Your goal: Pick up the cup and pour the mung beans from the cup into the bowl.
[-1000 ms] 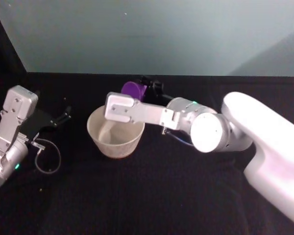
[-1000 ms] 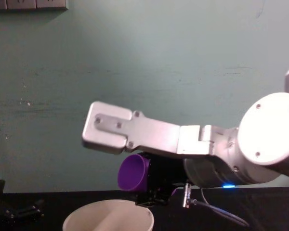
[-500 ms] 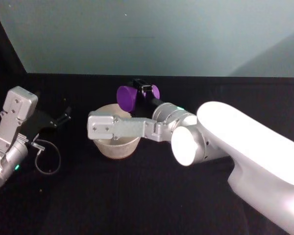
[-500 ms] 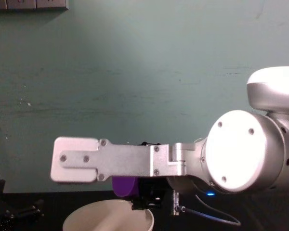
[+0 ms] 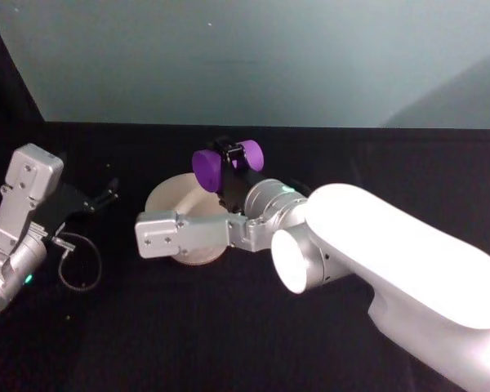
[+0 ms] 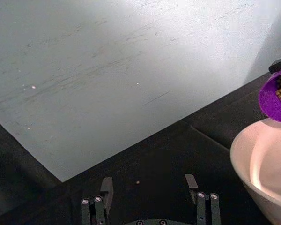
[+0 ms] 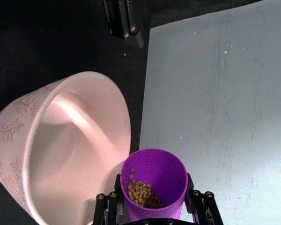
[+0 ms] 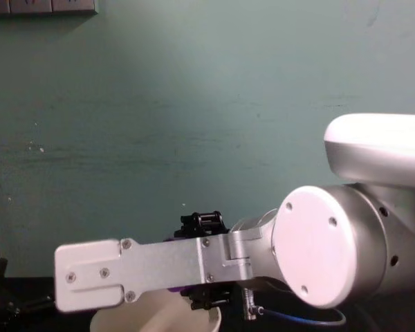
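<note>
The purple cup hangs tipped on its side above the far rim of the cream bowl, mouth turned left. My right gripper is shut on the cup's middle. In the right wrist view the mung beans lie inside the cup, beside the bowl. The left wrist view shows the cup's mouth just over the bowl's rim. My right arm's silver link crosses in front of the bowl and hides its near side. My left gripper is open, parked left of the bowl.
A loose cable loop lies on the black table by the left arm. The teal wall rises right behind the table. In the chest view the right arm hides most of the bowl's rim.
The right arm has rolled and its link has dropped lower in front of the bowl. The cup has stayed over the bowl's far rim and tipped further. The left arm stayed still.
</note>
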You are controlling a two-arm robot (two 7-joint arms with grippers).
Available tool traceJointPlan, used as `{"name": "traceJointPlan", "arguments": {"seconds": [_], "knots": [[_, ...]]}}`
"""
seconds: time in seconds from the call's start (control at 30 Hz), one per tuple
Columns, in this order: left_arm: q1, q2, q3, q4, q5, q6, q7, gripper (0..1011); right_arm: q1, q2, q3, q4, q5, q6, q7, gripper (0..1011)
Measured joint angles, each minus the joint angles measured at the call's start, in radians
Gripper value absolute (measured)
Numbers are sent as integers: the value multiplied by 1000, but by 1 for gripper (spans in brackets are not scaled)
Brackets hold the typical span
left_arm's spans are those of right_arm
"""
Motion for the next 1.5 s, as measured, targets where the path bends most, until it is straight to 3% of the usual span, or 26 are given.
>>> {"name": "traceJointPlan", "arguments": {"seconds": [0.77, 1.5], "knots": [[0, 0, 0, 0, 0, 0, 0, 1000, -2, -12, -21, 6, -125, -12, 43, 724], [0, 0, 0, 0, 0, 0, 0, 1000, -22, -22, -2, 5, -186, -43, 62, 724]]}}
